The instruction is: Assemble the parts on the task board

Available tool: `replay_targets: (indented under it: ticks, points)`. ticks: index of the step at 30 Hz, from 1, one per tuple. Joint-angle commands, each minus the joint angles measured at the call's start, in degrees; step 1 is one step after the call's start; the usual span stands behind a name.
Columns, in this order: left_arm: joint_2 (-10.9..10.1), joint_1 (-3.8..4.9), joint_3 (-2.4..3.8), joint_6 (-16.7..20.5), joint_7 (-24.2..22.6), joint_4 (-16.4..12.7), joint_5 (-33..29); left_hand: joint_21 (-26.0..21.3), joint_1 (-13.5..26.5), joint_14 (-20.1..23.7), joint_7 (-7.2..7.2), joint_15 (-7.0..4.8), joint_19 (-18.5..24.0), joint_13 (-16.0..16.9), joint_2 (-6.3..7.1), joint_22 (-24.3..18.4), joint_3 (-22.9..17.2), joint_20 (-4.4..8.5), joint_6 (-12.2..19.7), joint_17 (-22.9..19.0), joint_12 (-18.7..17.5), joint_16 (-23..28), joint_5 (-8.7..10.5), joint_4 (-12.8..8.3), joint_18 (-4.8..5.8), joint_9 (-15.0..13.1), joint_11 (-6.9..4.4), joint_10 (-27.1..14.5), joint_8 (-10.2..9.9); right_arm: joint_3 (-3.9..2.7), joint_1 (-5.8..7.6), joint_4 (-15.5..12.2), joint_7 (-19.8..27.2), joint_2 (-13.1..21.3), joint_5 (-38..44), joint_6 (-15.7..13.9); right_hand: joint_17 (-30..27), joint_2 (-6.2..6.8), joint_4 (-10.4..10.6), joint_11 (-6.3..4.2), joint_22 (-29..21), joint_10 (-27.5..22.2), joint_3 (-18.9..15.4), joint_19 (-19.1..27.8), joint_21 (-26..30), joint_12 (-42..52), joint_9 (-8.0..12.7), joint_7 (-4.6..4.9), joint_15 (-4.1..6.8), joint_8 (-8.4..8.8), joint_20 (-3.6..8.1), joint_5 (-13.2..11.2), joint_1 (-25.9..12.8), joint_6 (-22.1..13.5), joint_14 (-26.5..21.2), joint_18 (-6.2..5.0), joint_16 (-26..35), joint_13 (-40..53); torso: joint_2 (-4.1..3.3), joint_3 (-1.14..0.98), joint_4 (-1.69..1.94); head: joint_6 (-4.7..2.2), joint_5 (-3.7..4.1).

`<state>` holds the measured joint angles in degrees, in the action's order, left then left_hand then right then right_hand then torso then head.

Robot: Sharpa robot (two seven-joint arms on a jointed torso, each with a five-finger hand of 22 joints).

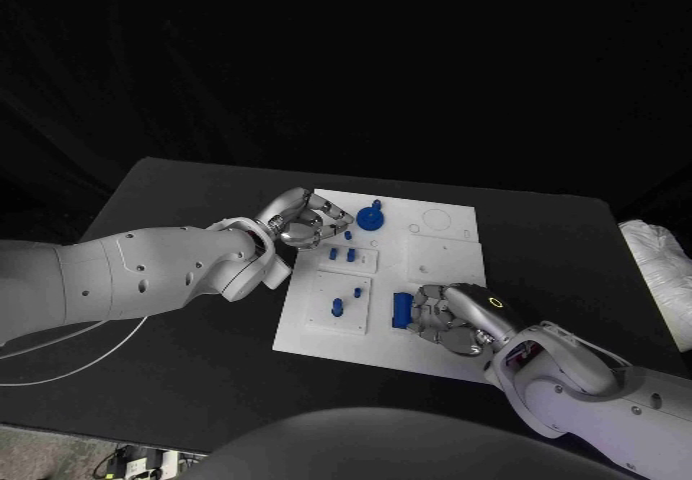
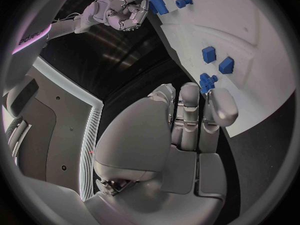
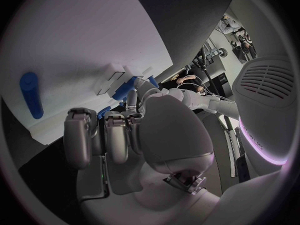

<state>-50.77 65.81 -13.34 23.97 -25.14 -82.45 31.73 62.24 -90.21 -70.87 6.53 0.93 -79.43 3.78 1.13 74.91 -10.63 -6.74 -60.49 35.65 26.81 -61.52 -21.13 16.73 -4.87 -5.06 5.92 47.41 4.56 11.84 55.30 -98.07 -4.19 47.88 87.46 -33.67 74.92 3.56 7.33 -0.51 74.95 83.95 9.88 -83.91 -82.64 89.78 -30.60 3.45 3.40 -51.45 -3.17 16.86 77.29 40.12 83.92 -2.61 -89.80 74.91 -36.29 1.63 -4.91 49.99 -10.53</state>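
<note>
On the bench (image 1: 173,190): one task board (image 1: 447,260); left hand (image 1: 306,220) clenched, one round part (image 1: 371,217) beside; right hand (image 1: 447,318) touching one block part (image 1: 401,312).

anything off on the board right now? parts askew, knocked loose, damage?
Nothing stands out. The task board lies flat on the table and looks undamaged, and the blue parts sit on it. Both hands, left hand and right hand, are at the board.

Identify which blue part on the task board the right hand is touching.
The flat rectangular blue block at the task board's near edge, against the right hand's fingers. The round blue part sits at the far edge beside the left hand.
</note>
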Motion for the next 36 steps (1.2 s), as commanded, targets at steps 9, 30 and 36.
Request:
replay_targets:
  ticks: [9,30,36]
  points:
    - [-0.04,-0.01,0.05,-0.70,-0.16,-0.19,-0.29,0.18,-0.06,-0.02,0.06,0.29,-0.18,0.04,0.06,8.04,-0.38,-0.33,-0.16,-0.09,0.20,-0.34,-0.32,-0.07,-0.38,-0.07,0.01,0.54,0.20,-0.02,0.11,-3.23,4.16,2.79,-2.94,-5.89,15.08,1.36,3.65,-0.01,12.51,6.05,-4.04,-1.75,-0.44,0.22,-4.83,-0.17,0.12,-1.85,0.22,-13.34,-4.51,-0.02,6.08,0.68,-0.20,15.09,-0.01,0.08,-0.04,0.01,0.43]
    - [0.37,0.13,0.05,1.80,-0.74,-2.78,-0.41,0.21,0.14,0.07,0.07,0.37,-0.21,0.08,0.11,8.04,-0.42,-0.42,-0.46,-0.27,0.44,-0.33,-0.45,-0.02,-0.37,-0.17,0.01,0.97,0.42,0.08,21.51,-5.25,-28.24,12.98,-25.65,40.80,15.08,-1.65,7.55,1.27,13.42,6.05,0.80,-3.42,-3.18,0.22,10.60,1.45,-0.86,30.88,-0.53,6.95,-17.52,13.29,6.08,1.39,-0.20,15.09,0.20,0.44,0.46,0.01,2.52]
    - [0.50,0.26,0.05,2.07,-0.53,-3.80,-0.41,0.24,0.14,0.08,0.07,0.36,-0.22,0.08,0.14,8.05,-0.42,-0.42,-0.48,-0.31,0.47,-0.32,-0.46,-0.01,-0.37,-0.18,-0.01,1.02,0.44,0.20,22.94,0.71,-32.67,9.29,-29.11,48.48,15.08,-1.42,4.84,0.20,13.27,6.05,2.12,-3.22,-2.77,0.22,11.12,0.10,-0.10,31.86,-0.10,8.55,-15.47,19.09,6.08,1.27,-0.20,15.09,-0.01,0.27,0.95,0.01,3.21]
